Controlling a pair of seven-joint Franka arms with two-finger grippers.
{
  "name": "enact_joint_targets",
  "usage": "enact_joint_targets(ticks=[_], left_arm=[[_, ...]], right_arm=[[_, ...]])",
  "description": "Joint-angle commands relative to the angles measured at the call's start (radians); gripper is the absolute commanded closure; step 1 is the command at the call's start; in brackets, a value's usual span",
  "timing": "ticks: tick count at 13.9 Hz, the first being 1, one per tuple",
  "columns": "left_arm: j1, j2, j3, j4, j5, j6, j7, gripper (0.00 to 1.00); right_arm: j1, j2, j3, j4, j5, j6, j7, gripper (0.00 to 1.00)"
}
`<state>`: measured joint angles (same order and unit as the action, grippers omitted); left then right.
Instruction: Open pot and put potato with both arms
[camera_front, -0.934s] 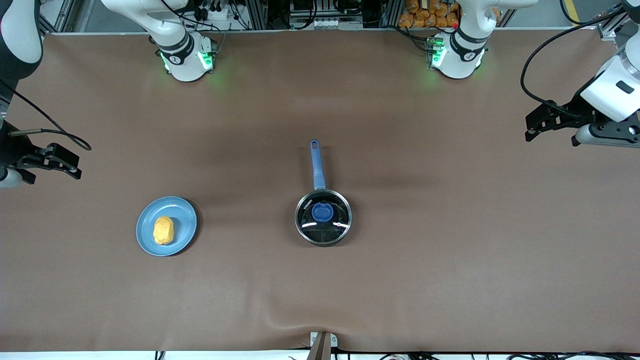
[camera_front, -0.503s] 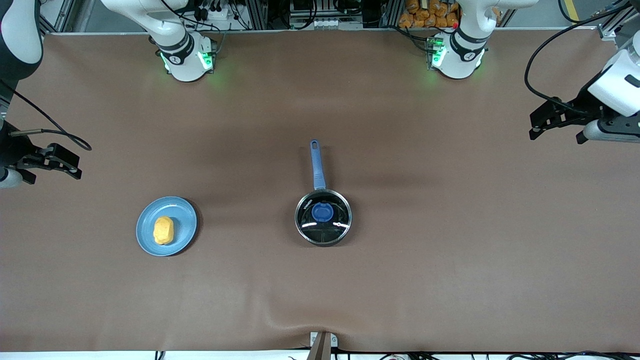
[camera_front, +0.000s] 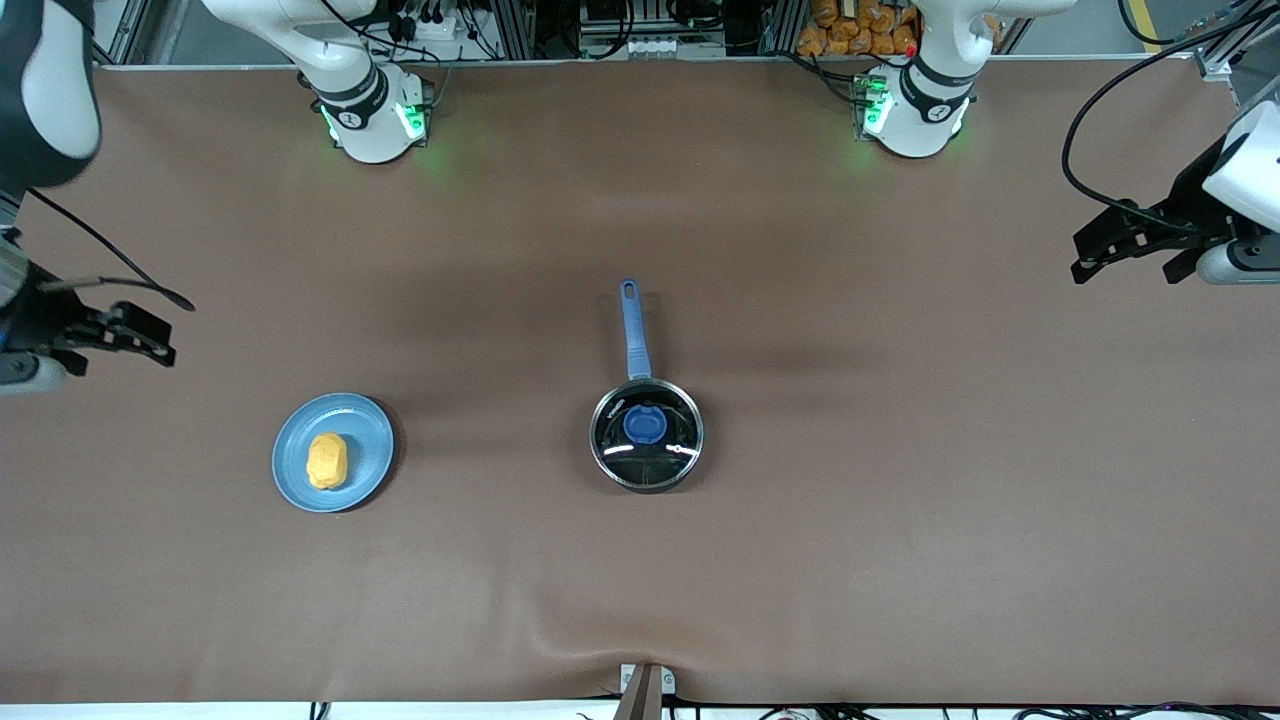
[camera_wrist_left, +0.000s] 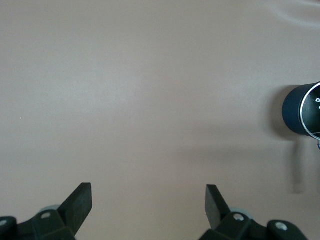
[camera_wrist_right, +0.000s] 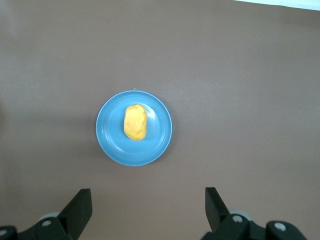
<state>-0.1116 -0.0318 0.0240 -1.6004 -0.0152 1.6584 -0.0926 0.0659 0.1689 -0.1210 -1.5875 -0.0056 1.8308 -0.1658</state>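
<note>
The black pot (camera_front: 646, 435) with its blue handle (camera_front: 633, 328) stands mid-table, its glass lid with a blue knob (camera_front: 644, 424) on it. Part of the pot shows in the left wrist view (camera_wrist_left: 302, 110). The yellow potato (camera_front: 327, 461) lies on a light-blue plate (camera_front: 362, 440) toward the right arm's end; both show in the right wrist view, potato (camera_wrist_right: 135, 121) on plate (camera_wrist_right: 111, 135). My left gripper (camera_front: 1130, 240) is open and empty, up over the left arm's end of the table. My right gripper (camera_front: 135, 335) is open and empty over the right arm's end.
The brown table cover (camera_front: 900, 500) has a small ridge at its edge nearest the camera. Orange items (camera_front: 850, 30) are heaped off the table by the left arm's base.
My left gripper has hardly moved. My right gripper has shifted slightly toward the plate. Pot, lid and potato have not moved.
</note>
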Motion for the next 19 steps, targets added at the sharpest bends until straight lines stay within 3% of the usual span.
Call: enact_joint_targets(ticks=[1, 12, 19], left_arm=[[0.006, -0.005, -0.009, 0.011, 0.026, -0.002, -0.004, 0.0], [-0.01, 0.004, -0.013, 0.013, 0.02, -0.005, -0.004, 0.0], [-0.013, 0.018, -0.013, 0.013, 0.015, -0.011, -0.001, 0.0]], right_arm=[[-0.023, 0.082, 0.018, 0.009, 0.01, 0.068, -0.003, 0.0], [-0.02, 0.306, 0.02, -0.031, 0.038, 0.271, -0.007, 0.0], [-0.008, 0.455, 0.023, -0.088, 0.167, 0.475, -0.014, 0.0]])
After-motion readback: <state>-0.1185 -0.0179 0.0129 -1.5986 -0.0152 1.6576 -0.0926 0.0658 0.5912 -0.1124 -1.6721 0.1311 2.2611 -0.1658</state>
